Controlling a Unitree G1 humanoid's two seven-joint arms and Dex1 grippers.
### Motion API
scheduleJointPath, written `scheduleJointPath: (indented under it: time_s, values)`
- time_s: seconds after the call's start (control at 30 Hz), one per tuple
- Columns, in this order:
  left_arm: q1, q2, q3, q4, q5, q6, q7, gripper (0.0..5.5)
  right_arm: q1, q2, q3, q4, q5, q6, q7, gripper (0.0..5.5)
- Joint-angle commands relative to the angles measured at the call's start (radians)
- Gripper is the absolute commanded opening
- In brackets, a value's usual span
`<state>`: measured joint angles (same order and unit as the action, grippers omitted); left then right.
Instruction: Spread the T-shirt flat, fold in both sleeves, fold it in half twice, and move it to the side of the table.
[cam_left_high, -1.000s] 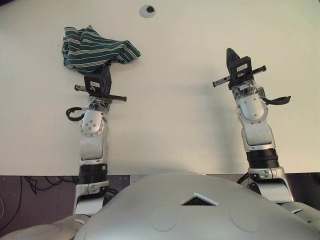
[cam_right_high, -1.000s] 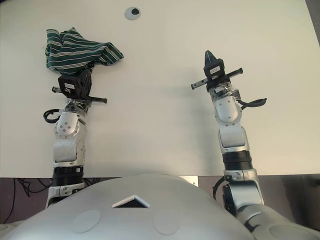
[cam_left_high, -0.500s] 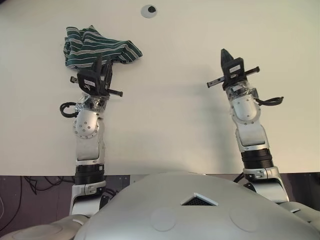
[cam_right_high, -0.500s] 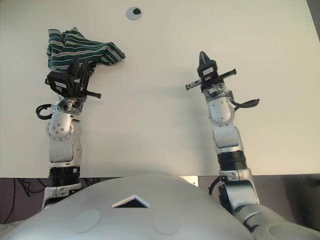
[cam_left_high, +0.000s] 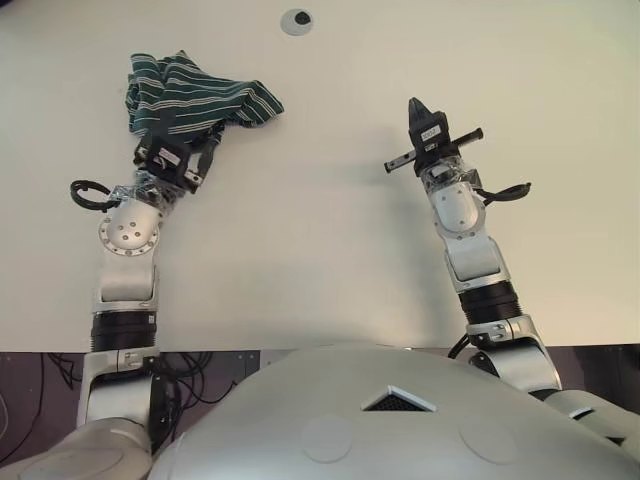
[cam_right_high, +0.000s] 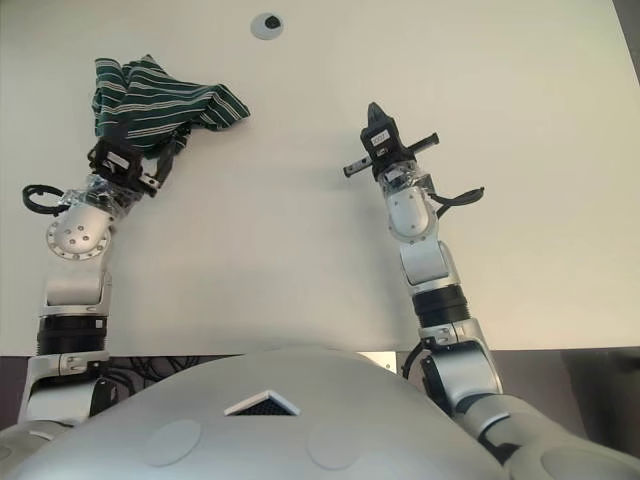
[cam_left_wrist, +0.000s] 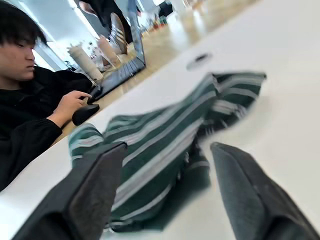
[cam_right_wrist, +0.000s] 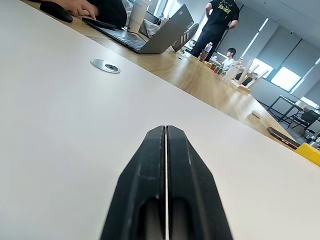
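The T-shirt (cam_left_high: 195, 97), dark green with white stripes, lies crumpled in a heap at the far left of the white table (cam_left_high: 330, 260). My left gripper (cam_left_high: 185, 128) stands open at the heap's near edge, its fingers (cam_left_wrist: 95, 190) spread apart with the striped cloth (cam_left_wrist: 165, 150) right in front of them. Out to the right, over bare table, my right gripper (cam_left_high: 415, 106) is shut with its fingers (cam_right_wrist: 165, 185) pressed together and nothing between them.
A round grey cable grommet (cam_left_high: 295, 21) sits in the table at the far edge, past the shirt. Bare tabletop stretches between the two arms and to the right.
My left gripper has swung left and forward to the shirt's near edge, turning as it went. My right arm has shifted left toward the table's middle, still shut.
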<state>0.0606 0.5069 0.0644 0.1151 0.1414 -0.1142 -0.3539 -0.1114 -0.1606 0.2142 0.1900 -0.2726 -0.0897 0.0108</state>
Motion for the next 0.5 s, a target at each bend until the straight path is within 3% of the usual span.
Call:
scheduleJointPath:
  time_s: [0.03,0.37,0.5]
  values:
    - [-0.048,0.068,-0.033,0.072,0.138,-0.084,0.079,3.18,-0.03,0.02,-0.001,0.029,-0.003,-0.024,-0.014,0.0]
    - [-0.148,0.088,-0.154,0.224,0.412,-0.177,0.312,3.18,-0.049,0.02,0.002,0.07,-0.004,-0.046,-0.023,0.0]
    - [-0.193,0.076,-0.203,0.305,0.46,-0.187,0.371,2.55,-0.052,0.02,0.003,0.075,-0.006,-0.049,-0.025,0.0]
